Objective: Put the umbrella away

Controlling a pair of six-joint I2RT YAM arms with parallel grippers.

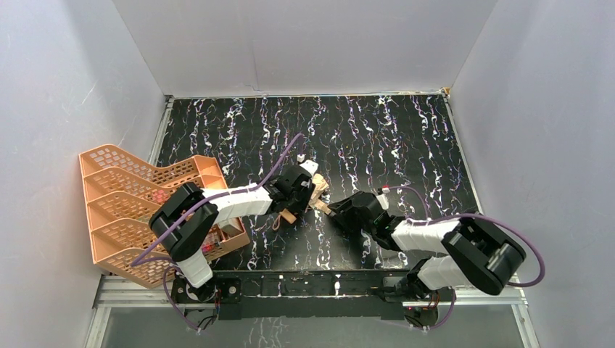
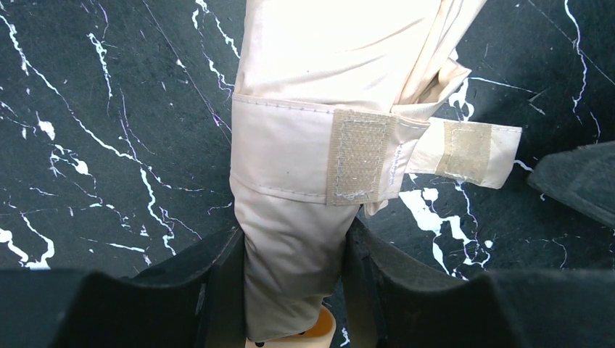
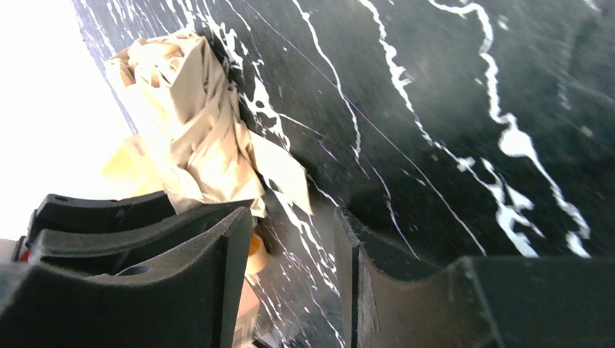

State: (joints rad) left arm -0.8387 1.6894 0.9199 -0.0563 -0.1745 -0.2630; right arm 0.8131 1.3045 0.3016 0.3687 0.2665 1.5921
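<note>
Left wrist view: the left end effector (image 2: pixel 294 246) is clamped on the umbrella (image 2: pixel 304 87), with both fingers pressed into the folded tan canopy. The grip looks solid.
Umbrella position: it's lying on the desk (image 1: pixel 377 138) to the right of the orange rack (image 1: pixel 123 196), near the rack but not touching it.
Strap: the strap (image 2: pixel 283 156) is wrapped round the bundle, but the loose tab (image 2: pixel 471 148) pokes out sideways. Its fastening patch isn't pressed onto the mating patch (image 2: pixel 359 156) on the band.
Right end effector (image 3: pixel 294 239): jaws apart, with only bare desk between them. It sits just beyond the umbrella, farther from the rack.
Step in hand: my read is that the strap has to be closed, so the canopy stays bundled before anything goes toward the rack.
How to do it well: the left arm should hold firm so the bundle can't roll. The right should pinch the tab near its free tip, draw it snug round the canopy, then press patch onto patch.
Approach: come in low along the desk from the tab's tip, with the fingers straddling the fabric edge.
Risk: the tab is thin and floppy, so the jaws could close on nothing or snag a canopy fold.
Canopy end: it looks crumpled in the right wrist view, so a slack wrap may let folds spill out.
</note>
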